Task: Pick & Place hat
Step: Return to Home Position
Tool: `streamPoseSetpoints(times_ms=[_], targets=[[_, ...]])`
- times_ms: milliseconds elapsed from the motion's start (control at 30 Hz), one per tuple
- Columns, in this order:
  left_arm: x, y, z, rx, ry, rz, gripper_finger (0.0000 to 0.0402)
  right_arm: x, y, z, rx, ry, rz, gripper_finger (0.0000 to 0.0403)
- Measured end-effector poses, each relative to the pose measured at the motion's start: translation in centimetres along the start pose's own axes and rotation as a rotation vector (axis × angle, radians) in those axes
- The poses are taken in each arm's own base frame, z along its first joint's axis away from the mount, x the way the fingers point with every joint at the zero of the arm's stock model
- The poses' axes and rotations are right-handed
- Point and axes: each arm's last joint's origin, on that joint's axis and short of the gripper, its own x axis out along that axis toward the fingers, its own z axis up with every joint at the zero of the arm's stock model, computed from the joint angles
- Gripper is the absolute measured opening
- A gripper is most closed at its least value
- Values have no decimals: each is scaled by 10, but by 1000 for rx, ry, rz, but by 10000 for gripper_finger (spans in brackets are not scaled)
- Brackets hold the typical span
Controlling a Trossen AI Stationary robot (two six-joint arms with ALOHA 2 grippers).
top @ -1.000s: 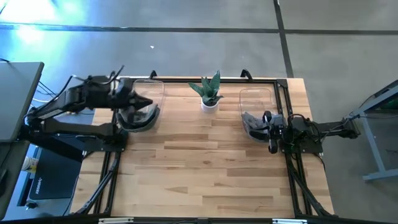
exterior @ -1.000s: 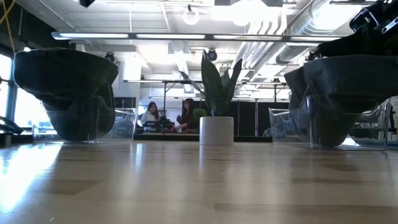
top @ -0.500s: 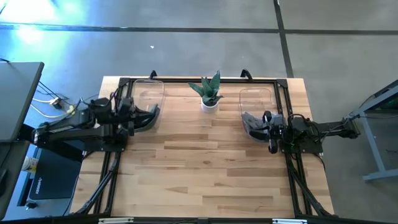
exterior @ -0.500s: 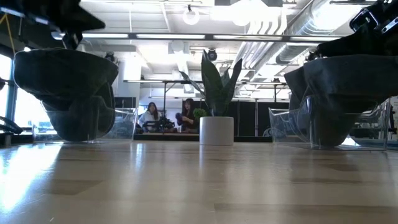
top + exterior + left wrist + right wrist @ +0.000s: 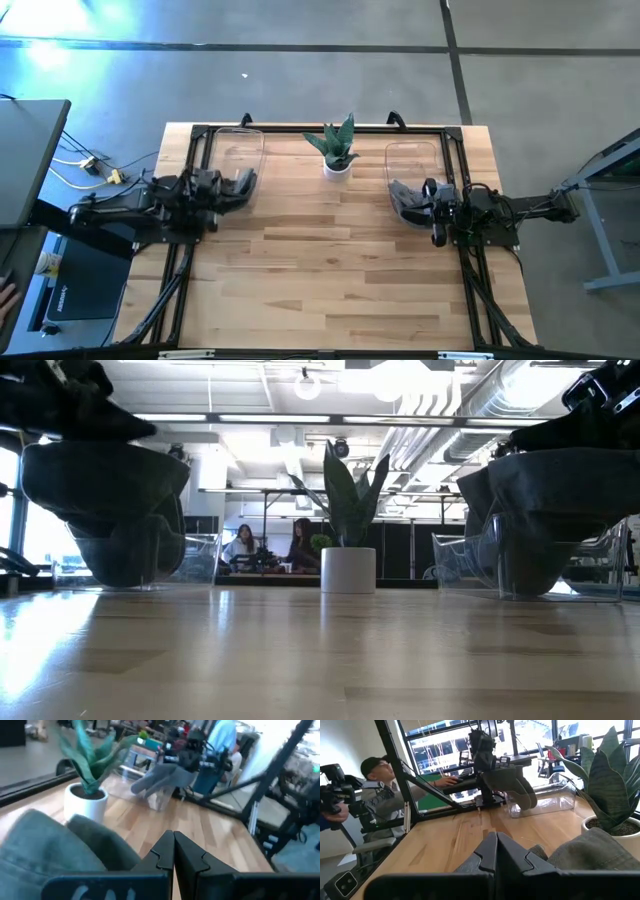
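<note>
Two grey-green hats sit on clear stands. The left hat (image 5: pixel 242 182) (image 5: pixel 105 490) rests on the left stand (image 5: pixel 242 148). The right hat (image 5: pixel 403 200) (image 5: pixel 560 500) rests on the right stand (image 5: pixel 412 158). My left gripper (image 5: pixel 222 190) (image 5: pixel 173 851) is shut and sits above the left hat (image 5: pixel 45 850). My right gripper (image 5: pixel 428 198) (image 5: pixel 496 847) is shut at the right side of the right hat (image 5: pixel 592 852). The left hat (image 5: pixel 512 782) also shows far off in the right wrist view. My left gripper has its shut fingers over the left hat; I cannot tell whether they touch it. My right gripper has its shut fingers over the right hat's right edge (image 5: pixel 555 855), coming from the table's right; I cannot tell whether they touch it.
A potted plant in a white pot (image 5: pixel 337 150) (image 5: pixel 349 530) stands at the far middle of the table between the stands. A black frame (image 5: pixel 300 128) runs along the table's edges. The wooden top (image 5: pixel 320 260) stretches toward the near edge. People sit beyond the table (image 5: pixel 375 785).
My left arm has moved above the left hat toward the table's near edge and dropped lower, so its gripper now is over the hat. The hat has stayed on its stand. The right arm and its hat have kept still.
</note>
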Motion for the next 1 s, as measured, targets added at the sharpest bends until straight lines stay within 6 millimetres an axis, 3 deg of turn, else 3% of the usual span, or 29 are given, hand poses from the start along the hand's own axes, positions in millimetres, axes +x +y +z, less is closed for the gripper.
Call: streamPoseSetpoints(times_ms=[333,667,1000], targets=[[17,0,-40,57,-54,-120,0,0,0,0,-1,1,0,3],[17,-1,-43,419,-48,-149,0,1,0,-1,-1,8,-2,3],[17,-1,-44,431,-43,-154,1,1,0,0,-1,5,-2,3]])
